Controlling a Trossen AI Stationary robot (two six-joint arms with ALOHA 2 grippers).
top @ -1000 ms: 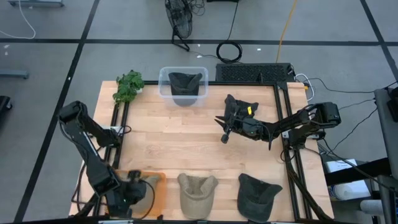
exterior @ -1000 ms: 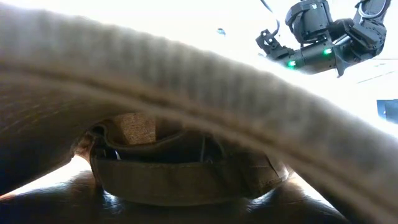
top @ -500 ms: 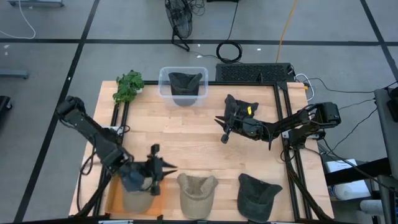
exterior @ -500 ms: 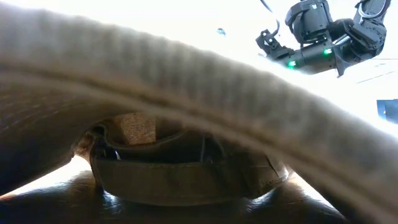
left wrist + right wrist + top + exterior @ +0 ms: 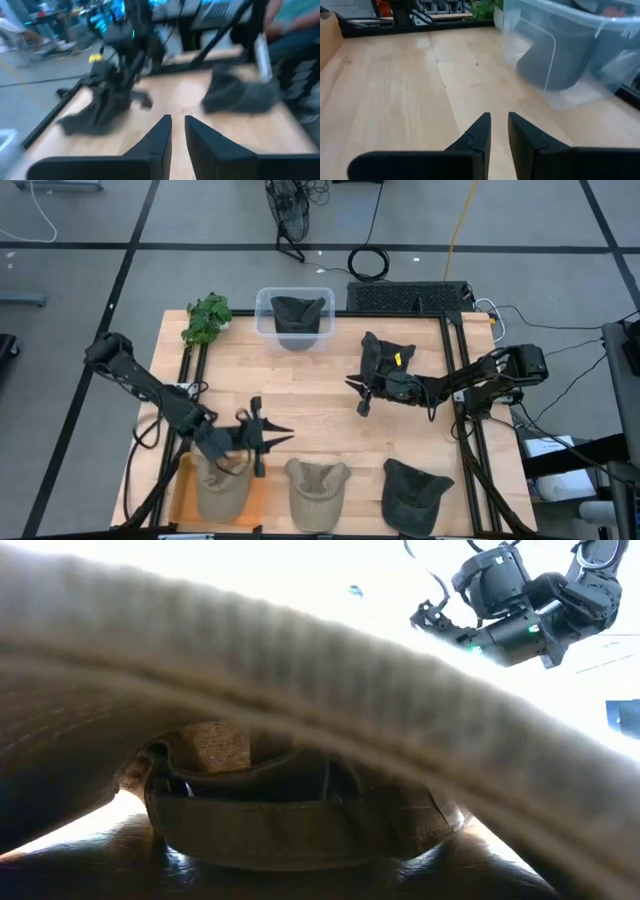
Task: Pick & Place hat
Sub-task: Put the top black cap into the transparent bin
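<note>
Bare bench (image 5: 300, 405) mid-way — left hand (image 5: 268, 438) over the near hats (image 5: 318, 490), right hand (image 5: 362, 395) central — both nearly closed, empty.

Wooden table (image 5: 300, 405) with hats (image 5: 317, 490), bin (image 5: 294, 315)

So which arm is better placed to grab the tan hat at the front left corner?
Left, probably. The left hand hovers just beside the tan hat, empty, fingers nearly together. The right hand sits across the table by the black hat.
</note>
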